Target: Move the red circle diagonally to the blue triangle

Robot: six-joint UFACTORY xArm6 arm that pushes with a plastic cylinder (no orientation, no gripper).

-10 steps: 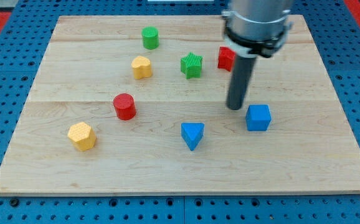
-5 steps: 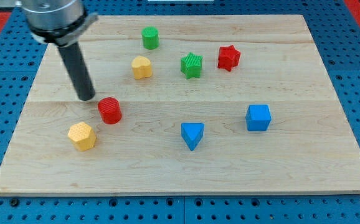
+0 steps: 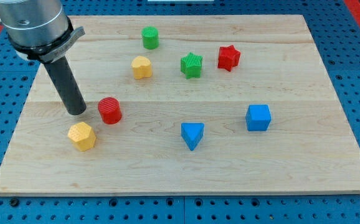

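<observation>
The arm comes in from the view's top left, its grey collar over the board's corner and the dark rod slanting down toward the view's right. My tip [image 3: 76, 112] rests on the wooden board [image 3: 304, 168] just to the view's left of the red circle [image 3: 110, 110], a narrow gap seemingly between them, though contact cannot be ruled out from this angle. The rod ends bare; there is no pincer on it and it holds nothing.

The yellow hexagon [image 3: 81, 135] lies just below the tip, near the board's left edge. The blue triangle [image 3: 192, 134] sits well apart from the red circle, down and toward the view's right, with bare wood between the two. The blue cube [image 3: 258, 117] stands further right. Along the top lie the green cylinder [image 3: 149, 37], yellow heart [image 3: 141, 66], green star [image 3: 192, 65] and red star [image 3: 228, 57], all well inside the edges.
</observation>
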